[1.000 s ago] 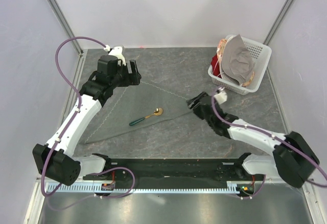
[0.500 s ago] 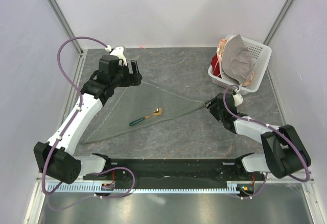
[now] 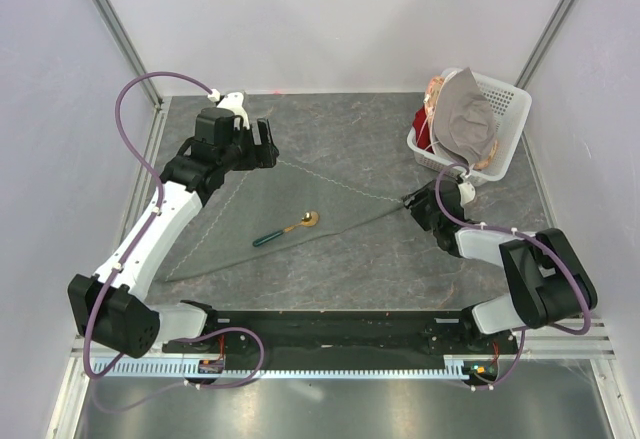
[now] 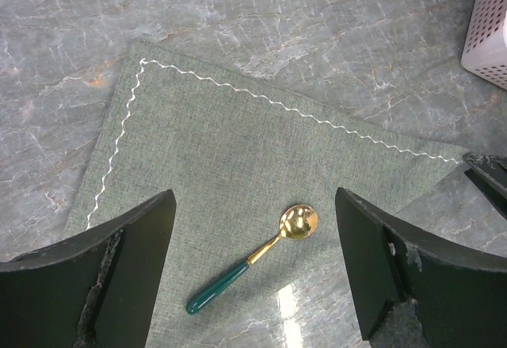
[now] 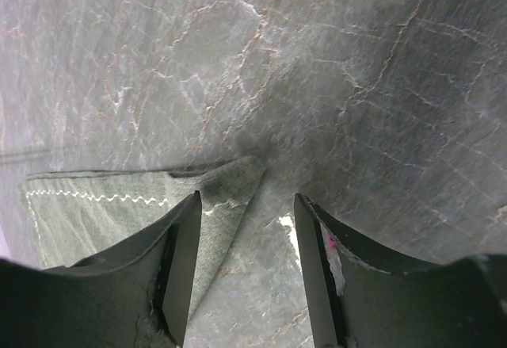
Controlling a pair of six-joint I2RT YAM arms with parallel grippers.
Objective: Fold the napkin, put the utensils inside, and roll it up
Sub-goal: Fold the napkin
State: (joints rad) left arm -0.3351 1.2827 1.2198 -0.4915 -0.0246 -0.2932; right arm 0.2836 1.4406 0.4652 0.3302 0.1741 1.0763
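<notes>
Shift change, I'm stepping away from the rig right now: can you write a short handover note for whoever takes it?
The left pincer is open, holding nothing, above the far corner of the napkin. The right pincer is open and low at the right corner, tips either side of it, not gripping.
Done: napkin looks folded into a triangle, with the spoon lying on it.
To do: roll it up around the spoon.

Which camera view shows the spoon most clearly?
The left wrist view: the spoon lies whole and large on the napkin, with the gold bowl and teal handle both clear. The top external view also shows the whole spoon, but small. The right wrist view shows only a napkin corner, no spoon.
</notes>
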